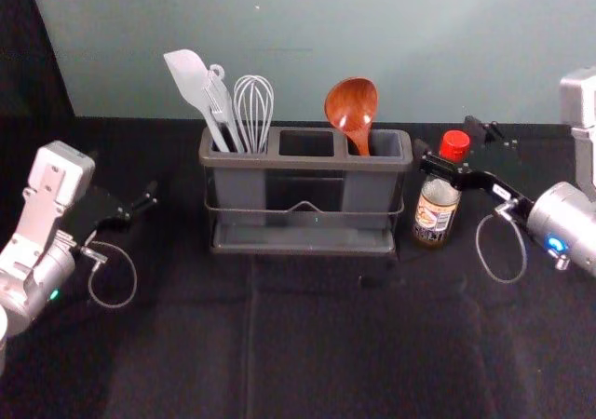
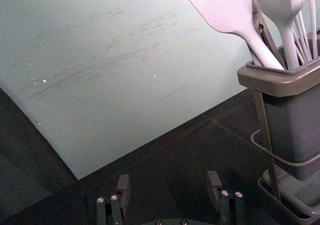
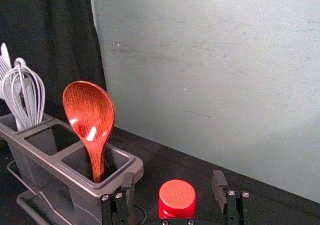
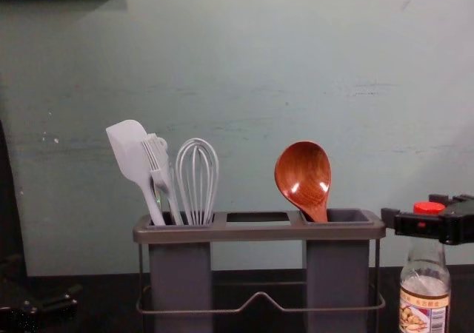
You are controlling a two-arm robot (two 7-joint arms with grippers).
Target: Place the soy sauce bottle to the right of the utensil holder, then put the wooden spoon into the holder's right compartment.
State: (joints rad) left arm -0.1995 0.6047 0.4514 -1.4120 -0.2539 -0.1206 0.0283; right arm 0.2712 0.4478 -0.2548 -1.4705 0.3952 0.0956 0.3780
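The soy sauce bottle (image 1: 436, 209) stands upright just right of the utensil holder (image 1: 307, 163). My right gripper (image 1: 451, 141) is open around its neck area; in the right wrist view gaps show between the red cap (image 3: 177, 199) and both fingers of the right gripper (image 3: 173, 187). The wooden spoon (image 4: 304, 176) rests in the holder's right compartment, bowl up, handle down inside. My left gripper (image 1: 140, 205) is off to the holder's left, open and holding nothing in the left wrist view, where the left gripper (image 2: 168, 187) shows close.
A white spatula (image 1: 188, 79), a brush (image 4: 158, 163) and a whisk (image 1: 253, 107) stand in the holder's left compartment. Behind the dark cloth-covered table (image 1: 307, 344) rises a pale wall (image 1: 307, 28).
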